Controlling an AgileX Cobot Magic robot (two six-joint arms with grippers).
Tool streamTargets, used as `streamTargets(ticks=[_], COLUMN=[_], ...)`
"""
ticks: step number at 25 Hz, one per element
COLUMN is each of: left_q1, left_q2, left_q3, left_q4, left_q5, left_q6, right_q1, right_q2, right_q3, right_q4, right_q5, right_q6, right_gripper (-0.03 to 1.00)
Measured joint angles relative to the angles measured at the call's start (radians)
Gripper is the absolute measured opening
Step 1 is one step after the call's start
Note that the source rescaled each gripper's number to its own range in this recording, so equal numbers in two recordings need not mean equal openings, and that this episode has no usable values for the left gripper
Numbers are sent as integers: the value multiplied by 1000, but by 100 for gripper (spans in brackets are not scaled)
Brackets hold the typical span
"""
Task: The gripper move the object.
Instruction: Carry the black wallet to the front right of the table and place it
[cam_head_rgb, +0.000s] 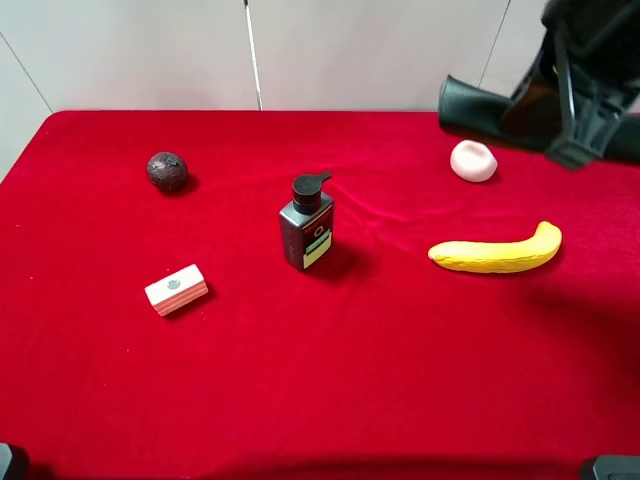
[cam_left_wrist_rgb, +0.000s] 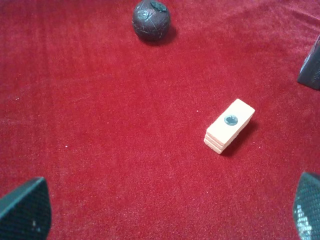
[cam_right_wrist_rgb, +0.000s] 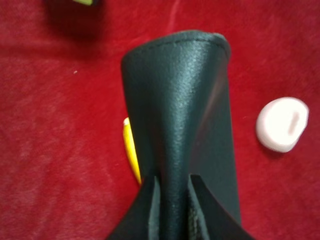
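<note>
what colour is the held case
The case is dark green; best seen in right wrist view.

Nothing legible anywhere. Pump bottle (cam_head_rgb: 306, 232) mid-counter: front label blurred. Striped block (cam_head_rgb: 176, 290) near left edge: round emblem, unreadable.

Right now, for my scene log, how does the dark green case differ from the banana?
The case is dark green; the banana is yellow. The case is straight and rounded, the banana curved. The right gripper holds the case up off the red cloth, while the banana lies on it. Both are long and on the right of the exterior view.
</note>
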Motion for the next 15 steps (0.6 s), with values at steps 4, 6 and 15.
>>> streamTargets(ticks=[4, 6, 15], left_q1=[0, 0, 0], left_q2=[0, 0, 0], left_q3=[0, 0, 0], left_q4=[0, 0, 0], left_q5=[0, 0, 0], left_q6=[0, 0, 0], right_q1=[0, 0, 112], right_q2=[-48, -58, -60], right_q3=[68, 92, 210], right_q4=[45, 58, 73], right_q5=[-29, -35, -172], right_q6=[2, 2, 15], right_gripper=[2, 2, 1])
